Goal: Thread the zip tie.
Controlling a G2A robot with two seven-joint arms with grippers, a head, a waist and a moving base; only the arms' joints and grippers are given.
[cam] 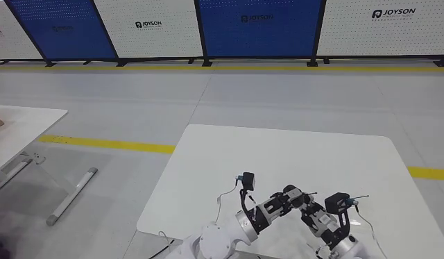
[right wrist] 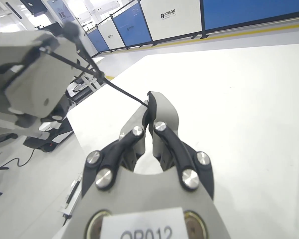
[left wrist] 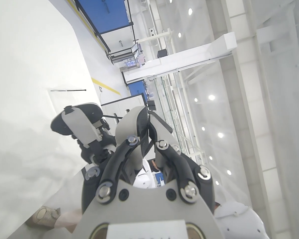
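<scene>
Centre of rt wrist view: right gripper (right wrist: pixel 148 110) was clamped shut on black zip tie (right wrist: pixel 122 91); left gripper (left wrist: pixel 147 125), also closed, held other end. Threading likely underway, unfinished.

A thin black zip tie (right wrist: pixel 124 93) is held off the table (cam: pixel 277 155), stretched nearly straight between the two grippers, low in the top view's frame and right of centre. One end is clamped in the fingertips of the right gripper (right wrist: pixel 148 105). From there the strap is drawn taut to a small thickening, beyond which two dark strands are seen to part toward the left gripper (left wrist: pixel 147 123). Whether the tail has passed through the head cannot be told. A second thin black tie (left wrist: pixel 67 90), with a small head at one end, is laid flat and straight on the table beyond the right gripper.
</scene>
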